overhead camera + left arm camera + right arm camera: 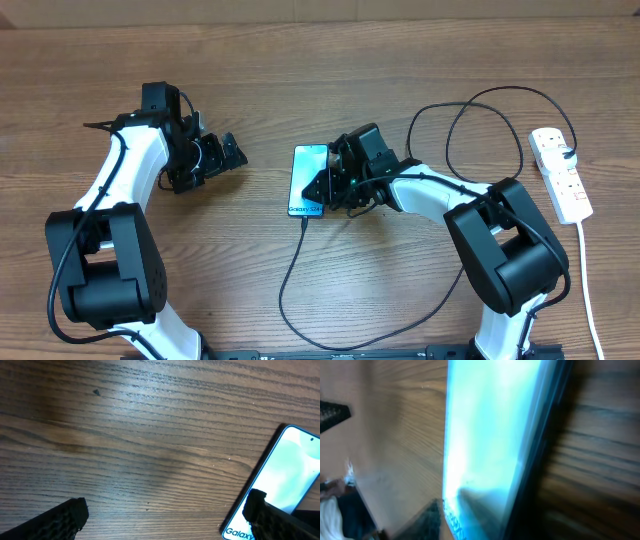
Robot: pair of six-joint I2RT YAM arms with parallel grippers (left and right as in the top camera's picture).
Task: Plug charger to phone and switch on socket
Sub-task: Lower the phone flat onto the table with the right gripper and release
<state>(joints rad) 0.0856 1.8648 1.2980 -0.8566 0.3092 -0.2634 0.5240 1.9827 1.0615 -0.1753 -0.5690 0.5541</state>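
Finds the phone (pixel 308 180) flat on the wooden counter (pixel 300 60) near its centre, lit blue screen up, with the "Galaxy S24" lettering at the 6 o'clock end. Places the right hand (pixel 328 186) at the phone's 3 o'clock edge. Holds its jaws partly open, but cannot tell whether anything sits between them, since the wrist view gives only blurred, glowing screen. Shows the left hand (pixel 228 152) at 9 o'clock of the phone, near it but apart, fingers (pixel 65 520) spread wide over bare wood and holding nothing. Traces the charger (pixel 304 226) from its tip at the phone's 6 o'clock end down toward 6 o'clock, round in a long sweep toward 3 o'clock, then up through loops at 1 o'clock to the socket (pixel 560 175). Cannot tell whether the tip sits fully in the port. Sets the socket at the counter's 3 o'clock side, well apart from the phone, its thick white cord (pixel 585 265) trailing toward 6 o'clock. Cannot make out the switch position.
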